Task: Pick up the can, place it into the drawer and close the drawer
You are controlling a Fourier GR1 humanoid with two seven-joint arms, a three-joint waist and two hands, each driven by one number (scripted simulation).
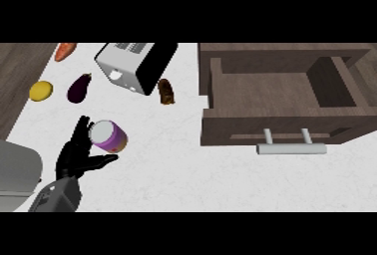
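We note: left hand point(76, 155), fingers straight, thumb spread, flanks the can point(109, 135) at the counter's point(173, 167) left. Toaster point(136, 64), aubergine point(80, 87), brown vegetable point(166, 92) lie just beyond. Open drawer point(280, 122) sits well apart, rightward.

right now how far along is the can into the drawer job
Done: the drawer stands open, with nothing visible inside. In hand: the left hand is at the can, fingers beside it and thumb below, not yet curled round it. Left: grasp and lift the can, put it in the drawer, push the drawer shut by its handle.
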